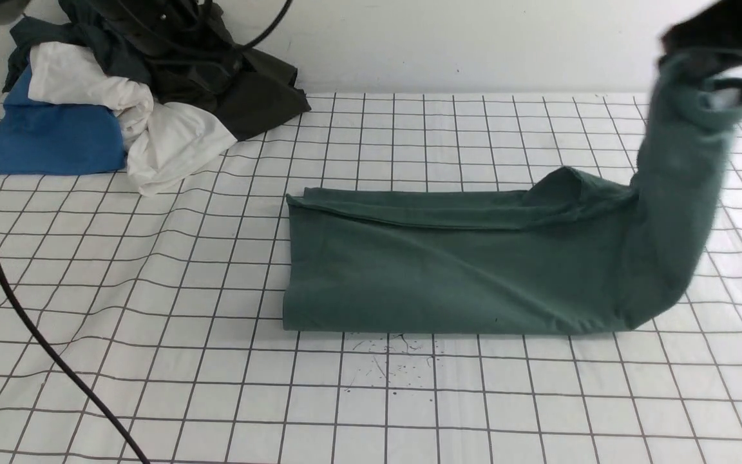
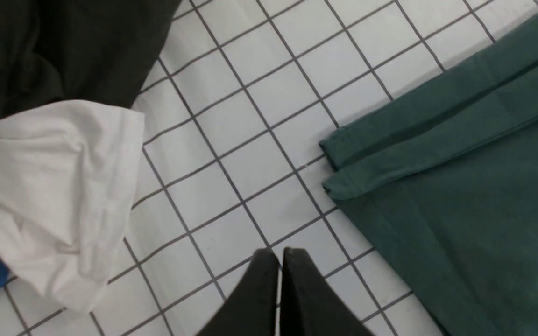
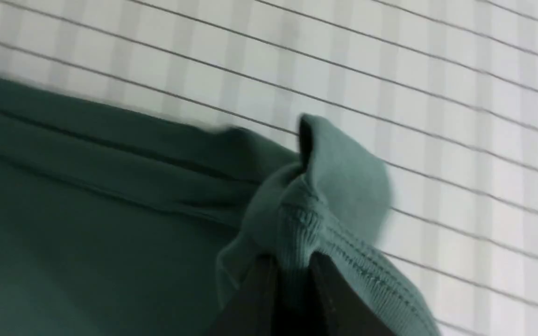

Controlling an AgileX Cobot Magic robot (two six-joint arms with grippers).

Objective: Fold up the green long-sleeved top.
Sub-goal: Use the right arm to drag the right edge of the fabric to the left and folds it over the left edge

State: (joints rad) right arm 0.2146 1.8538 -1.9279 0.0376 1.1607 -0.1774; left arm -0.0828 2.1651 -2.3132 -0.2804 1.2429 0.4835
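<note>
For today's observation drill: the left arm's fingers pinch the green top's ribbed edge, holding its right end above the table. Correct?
No, not the left: the right arm's fingers pinch the ribbed edge of the green top, as the right wrist view shows.

Robot test bench in a lab: grid-marked white table cover (image 1: 171, 303), bare wall (image 1: 474, 38), trailing black cable (image 1: 42, 346), heaped spare clothes (image 1: 120, 109).
</note>
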